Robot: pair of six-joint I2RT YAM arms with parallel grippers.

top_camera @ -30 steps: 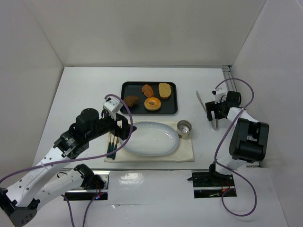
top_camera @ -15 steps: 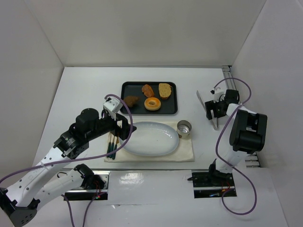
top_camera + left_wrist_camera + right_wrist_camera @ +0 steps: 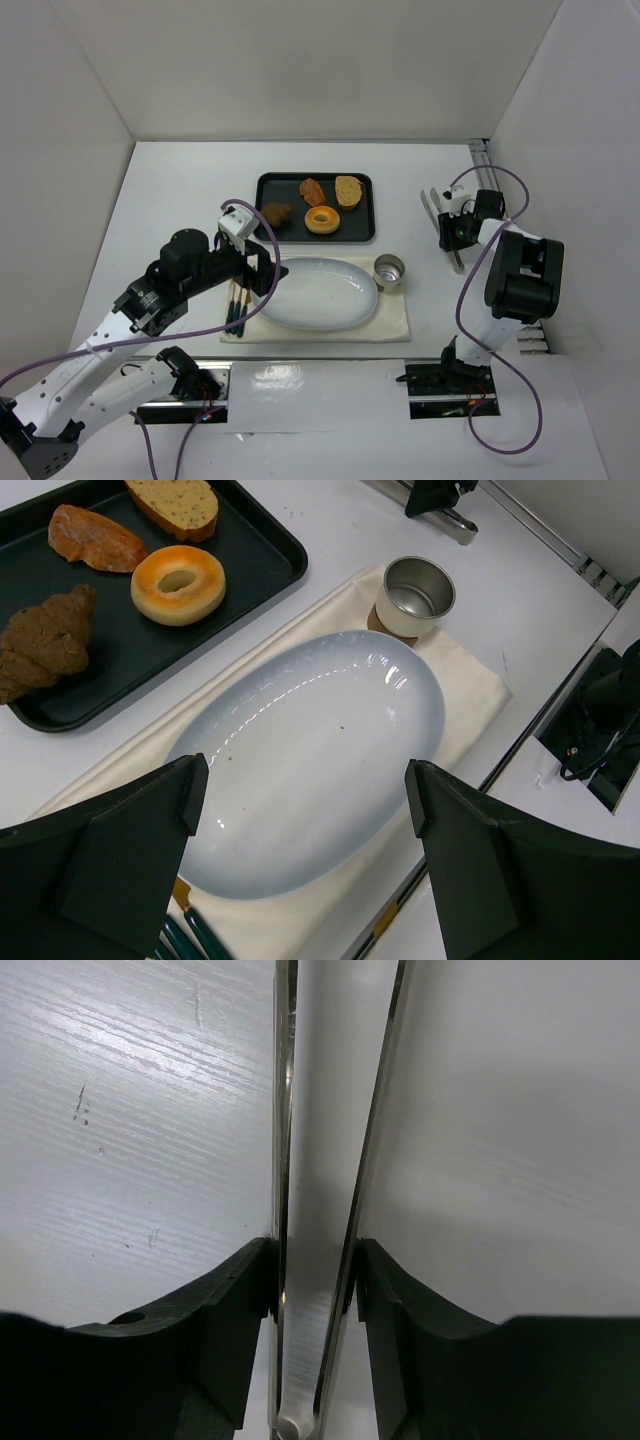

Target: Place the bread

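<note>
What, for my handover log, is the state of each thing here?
bread: lying in the tray, untouched.
tray: holds four pastries.
plate: empty.
cup: upright, empty.
tongs: gripped on both arms.
left gripper: open, empty, over the plate.
right gripper: shut on the tongs.

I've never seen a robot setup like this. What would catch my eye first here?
Probably the big white oval plate on a cloth in the middle, with the left gripper hanging open above it. Behind it, a black tray holds the glossy reddish bread next to a ring donut. Off to the right, the right gripper is pinching a pair of metal tongs.
</note>
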